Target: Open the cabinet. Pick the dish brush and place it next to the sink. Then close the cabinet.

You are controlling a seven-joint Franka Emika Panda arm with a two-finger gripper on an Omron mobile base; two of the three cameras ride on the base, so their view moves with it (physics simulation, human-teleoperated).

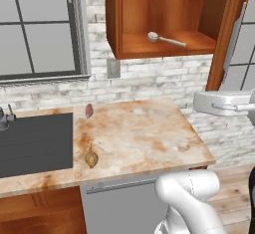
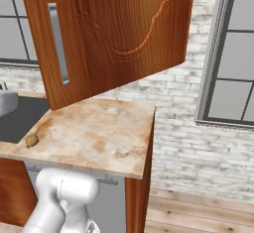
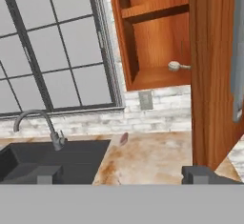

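Observation:
The cabinet hangs on the brick wall with its door swung wide open; the silver bar handle faces outward. On the lower shelf lies the dish brush, cream head to the left, and its head pokes out from behind the door's edge in the hand view. The dark sink with its faucet is set into the counter at the left. My gripper is open with nothing between its fingertips, just off the door's outer edge, below shelf height and aimed toward the sink and cabinet.
A yellowish-brown lump and a pinkish lump lie on the marble counter beside the sink. The arm's white hand hovers in front of the counter. Windows flank the cabinet; a wall outlet sits under it.

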